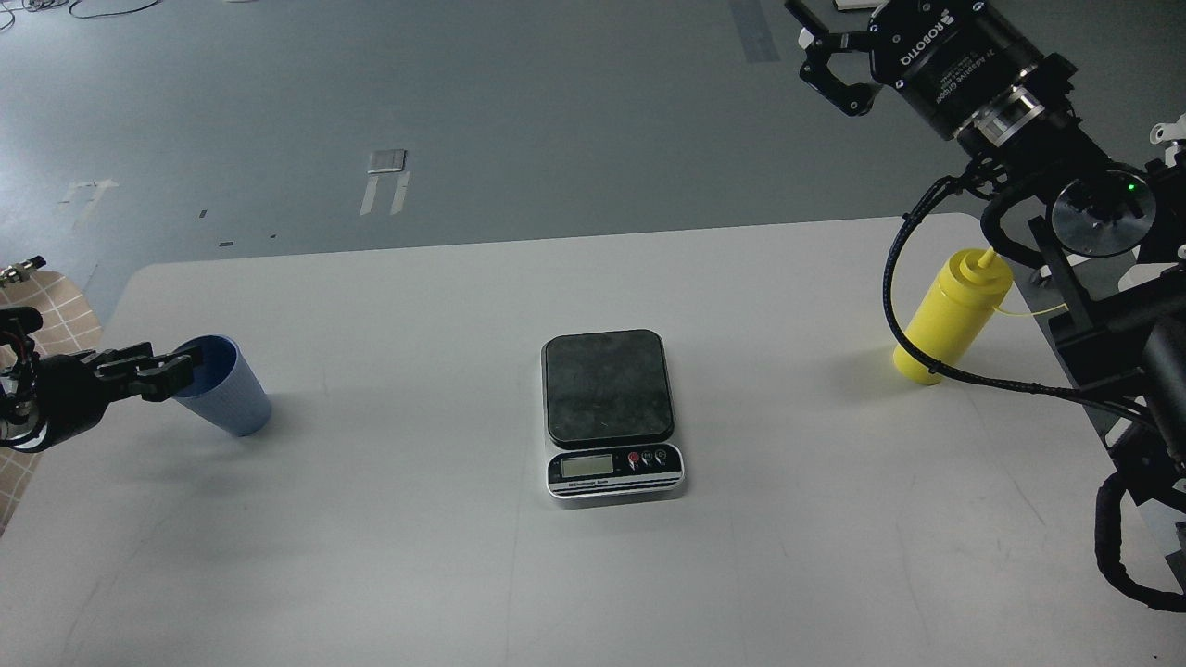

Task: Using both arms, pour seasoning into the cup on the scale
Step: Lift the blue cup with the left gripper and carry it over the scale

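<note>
The pale blue ribbed cup (227, 394) stands on the white table (417, 574) at the far left. My left gripper (159, 371) is level with the cup's rim on its left side; its fingers look slightly apart and the tips overlap the rim. The scale (607, 384) sits mid-table with nothing on its dark platform, its display facing me. The yellow squeeze bottle (945, 324) stands upright at the right edge of the table. My right gripper (827, 56) is open and empty, high up at the top right, well above and behind the bottle.
A black cable (927, 357) from the right arm loops in front of the bottle's base. The right arm's joints and mount (1112, 306) crowd the table's right edge. Grey floor lies beyond the table's far edge.
</note>
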You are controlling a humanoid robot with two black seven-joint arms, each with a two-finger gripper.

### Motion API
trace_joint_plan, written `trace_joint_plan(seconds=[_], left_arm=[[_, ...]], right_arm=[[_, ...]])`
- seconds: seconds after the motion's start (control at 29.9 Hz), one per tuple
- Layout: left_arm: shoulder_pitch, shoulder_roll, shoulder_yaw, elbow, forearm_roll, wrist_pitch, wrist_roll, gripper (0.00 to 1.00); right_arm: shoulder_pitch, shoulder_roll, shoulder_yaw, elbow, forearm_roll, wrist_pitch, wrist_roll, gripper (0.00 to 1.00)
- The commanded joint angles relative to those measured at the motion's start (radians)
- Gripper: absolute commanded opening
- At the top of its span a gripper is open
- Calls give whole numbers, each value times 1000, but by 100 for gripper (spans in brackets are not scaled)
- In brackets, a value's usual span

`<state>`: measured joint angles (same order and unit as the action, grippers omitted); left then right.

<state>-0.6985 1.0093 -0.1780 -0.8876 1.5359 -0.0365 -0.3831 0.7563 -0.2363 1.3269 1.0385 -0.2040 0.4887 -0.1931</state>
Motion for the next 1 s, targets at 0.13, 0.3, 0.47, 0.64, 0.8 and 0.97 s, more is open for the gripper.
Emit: trace_joint_plan(seconds=[0.13, 0.3, 0.47, 0.64, 0.8, 0.97], left_arm=[[1, -1, -3, 2, -2, -6, -5, 11], [1, -1, 0, 2, -2, -28, -98, 0], [-4, 0, -14, 2, -2, -40, -106, 0], [-44, 3, -20, 2, -60, -43, -106, 0], [-156, 0, -18, -1, -79, -83, -106, 0], [-275, -6, -17, -16, -76, -140, -106, 0]], right_arm=[[0, 0, 0, -2, -2, 0, 0, 100], [0, 0, 2, -2, -2, 0, 0, 100], [0, 0, 2, -3, -2, 0, 0, 100], [0, 0, 3, -3, -2, 0, 0, 100], [0, 2, 3, -3, -2, 0, 0, 100], [0, 3, 3, -3, -2, 0, 0, 100]])
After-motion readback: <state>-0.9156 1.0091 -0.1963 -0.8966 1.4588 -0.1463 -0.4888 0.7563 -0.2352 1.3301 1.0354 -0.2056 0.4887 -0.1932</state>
